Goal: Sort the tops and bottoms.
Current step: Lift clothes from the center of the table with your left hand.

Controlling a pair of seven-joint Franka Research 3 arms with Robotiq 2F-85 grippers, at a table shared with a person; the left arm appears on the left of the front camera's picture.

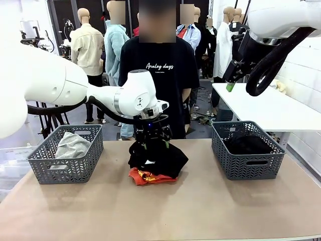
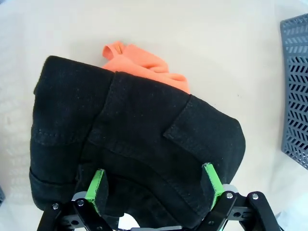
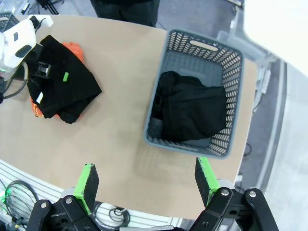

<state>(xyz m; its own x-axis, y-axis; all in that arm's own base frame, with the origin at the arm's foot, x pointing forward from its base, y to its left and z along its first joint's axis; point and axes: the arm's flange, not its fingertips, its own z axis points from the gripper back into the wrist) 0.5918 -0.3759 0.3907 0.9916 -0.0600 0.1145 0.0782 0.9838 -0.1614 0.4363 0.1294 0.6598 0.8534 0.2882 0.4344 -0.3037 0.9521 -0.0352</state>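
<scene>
On the tan worktop [image 1: 160, 216] sits the unsorted pile. A plain black cloth garment with a small white label [image 1: 160, 156] lies on top of an orange-red cloth top with a yellow print [image 1: 145, 176], which pokes out from under its near edge. I judge the black one has to go first, because it covers the top beneath. That is why my left gripper [image 2: 154, 180] is down over it, jaws spread wide with a green pad either side of a thick folded seam. Nothing is clamped, and from the wrist view I can't quite tell whether the pads touch the cloth or hang just above it.

Either side of the pile, about level with it, stand two grey plastic lattice baskets. The left basket [image 1: 50, 165] holds the light grey cloth top [image 1: 72, 144], so I take it as the place for tops. The right basket [image 3: 202, 45] holds a crumpled black cloth garment [image 3: 192, 108], so bottoms go there, and I reckon the labelled piece belongs with it.

My right gripper [image 3: 146, 168] hangs high over the worktop's right end, released and empty, clear of the left arm's work.

Farthest off, a person in a black T-shirt lettered "Analog days" [image 1: 158, 68] stands at the worktop's far edge, behind the pile.
</scene>
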